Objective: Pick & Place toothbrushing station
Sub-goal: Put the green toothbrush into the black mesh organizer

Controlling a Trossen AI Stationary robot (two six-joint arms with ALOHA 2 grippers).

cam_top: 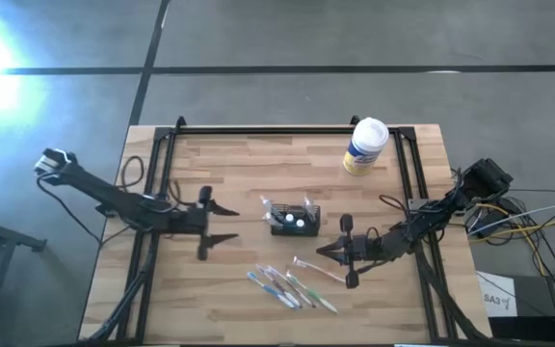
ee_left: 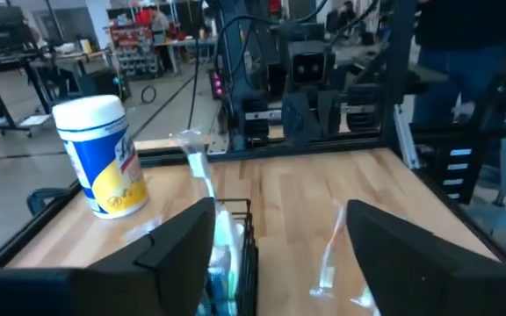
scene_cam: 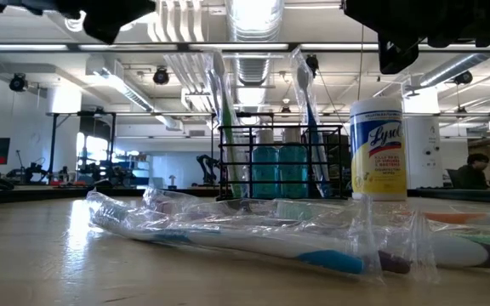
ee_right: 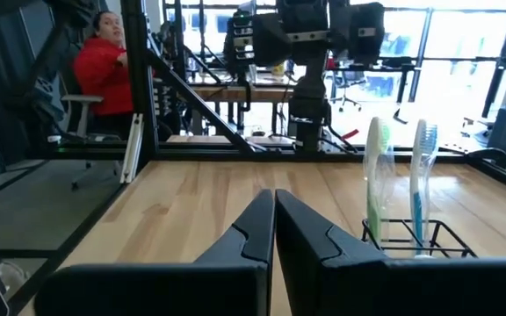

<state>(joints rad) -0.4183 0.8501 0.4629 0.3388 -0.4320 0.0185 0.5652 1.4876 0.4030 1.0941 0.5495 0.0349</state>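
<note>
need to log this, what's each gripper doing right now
left gripper: open, holding nothing, beside the toothbrushing station
right gripper: shut, holding nothing

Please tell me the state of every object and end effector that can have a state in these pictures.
toothbrushing station: upright on the table, two wrapped toothbrushes standing in it, not held.
loose toothbrushes: lying flat, wrapped in plastic.
wipes canister: upright, lid closed.
left end effector: open, empty, beside the station.
right end effector: shut, empty.
</note>
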